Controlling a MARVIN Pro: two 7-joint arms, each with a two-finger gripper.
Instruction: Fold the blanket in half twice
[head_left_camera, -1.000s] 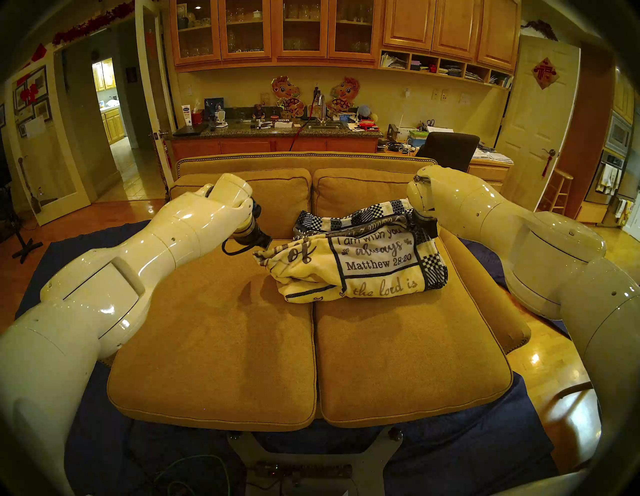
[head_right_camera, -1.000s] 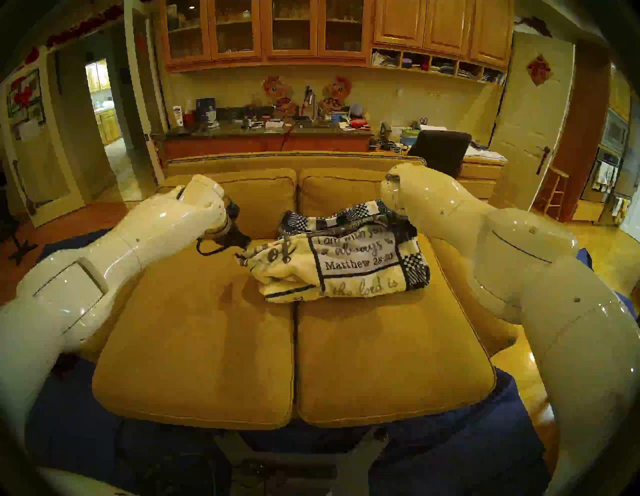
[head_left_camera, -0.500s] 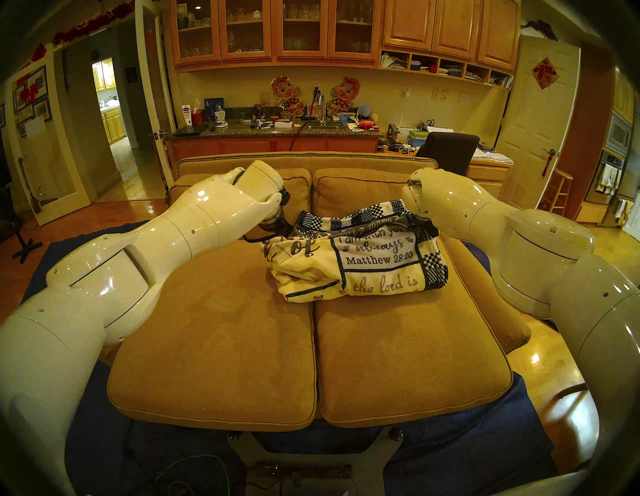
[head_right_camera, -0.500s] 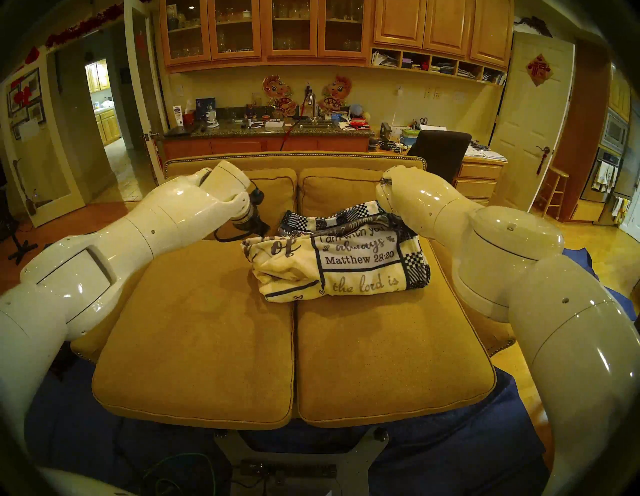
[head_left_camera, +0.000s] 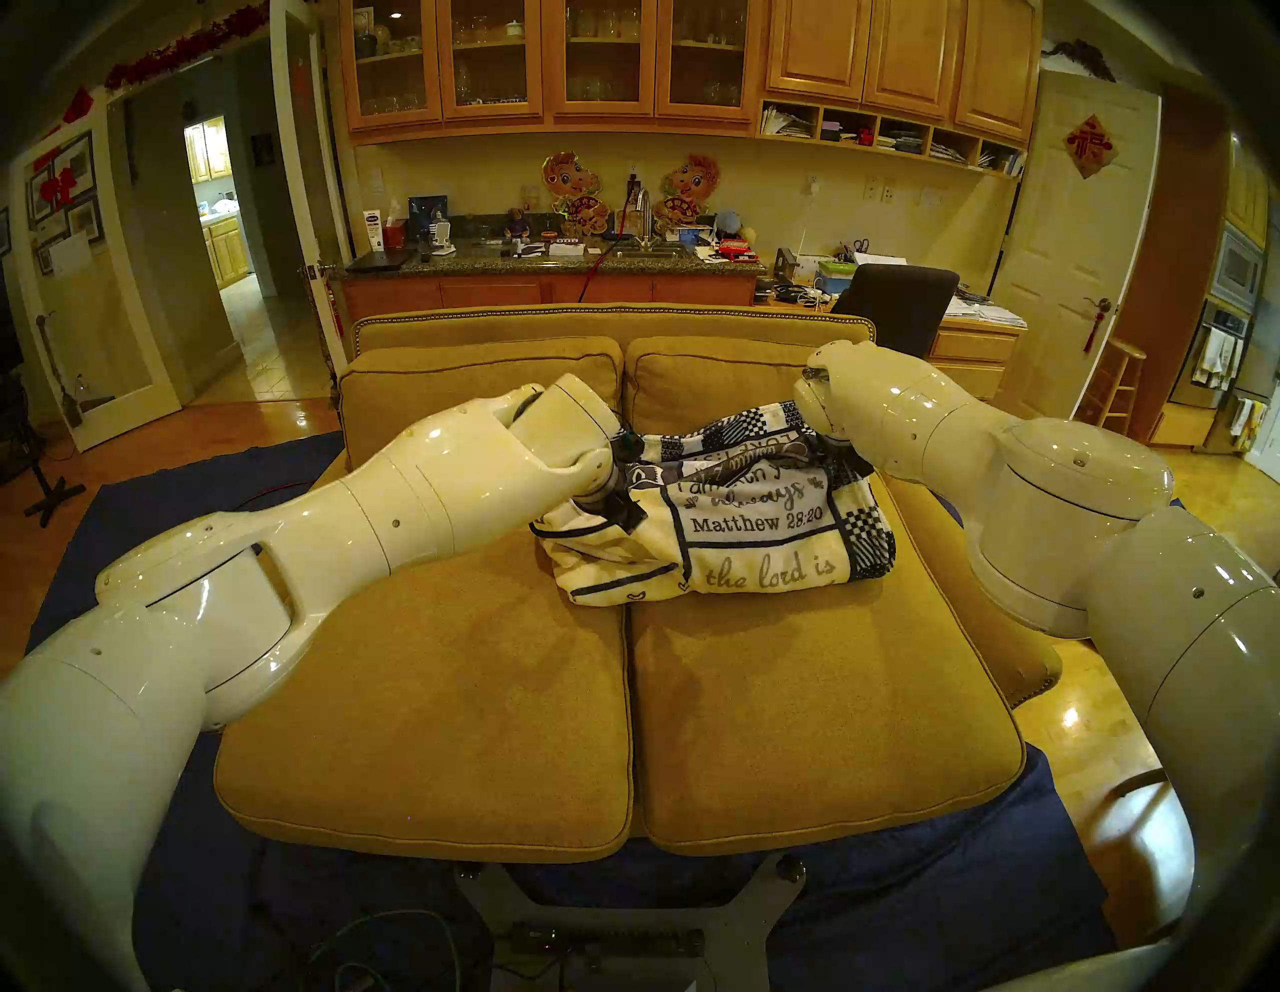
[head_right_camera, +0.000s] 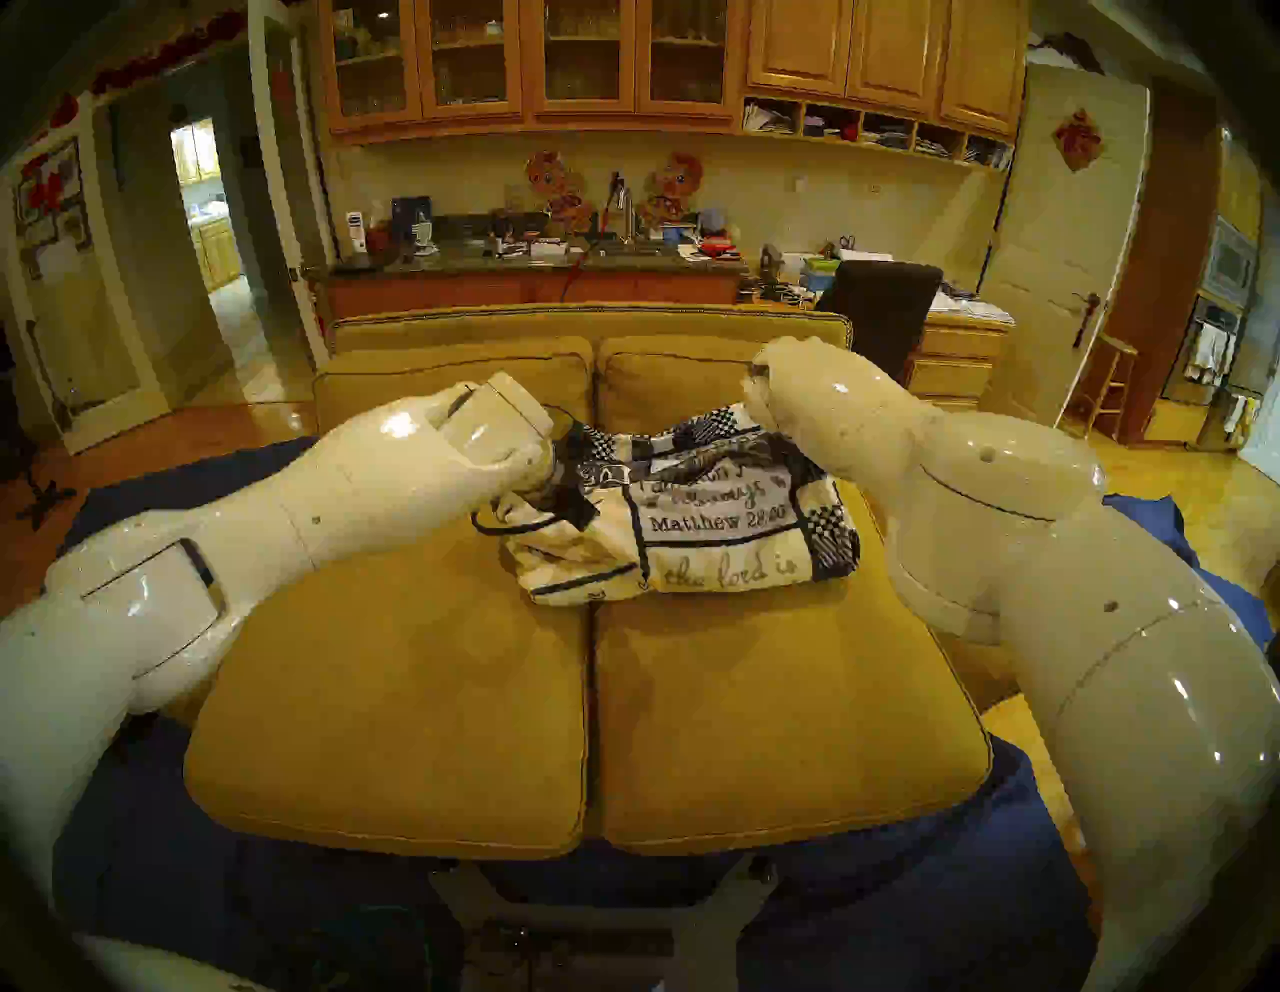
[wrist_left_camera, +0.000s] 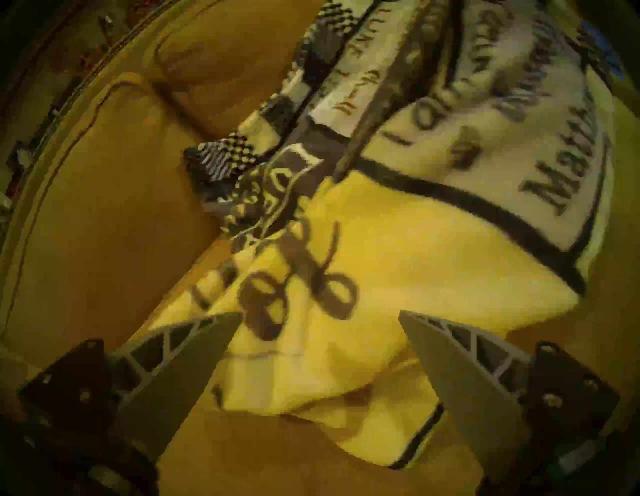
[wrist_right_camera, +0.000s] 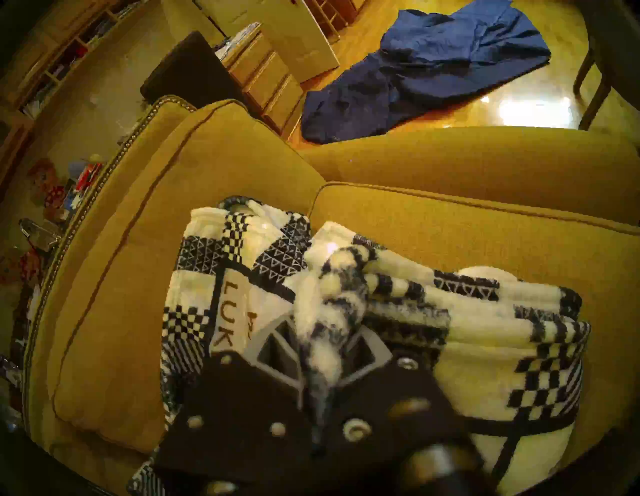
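from the head views, the blanket (head_left_camera: 720, 526) lies bunched across both of the sofa's seat cushions, mostly the right one, layered but untidy, so folding looks unfinished. the left wrist view shows the left gripper (wrist_left_camera: 318, 332) spread wide, empty, angled down over the cream corner. the right wrist view shows the right gripper (wrist_right_camera: 320, 350) clamped on the checkered edge.

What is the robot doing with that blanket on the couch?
It is folding it. The blanket lies bunched up on the yellow couch. The right gripper is shut, pinching a wad of the checkered edge. The left gripper is wide open just above the cream part, holding nothing. The fold isn't neat or finished.
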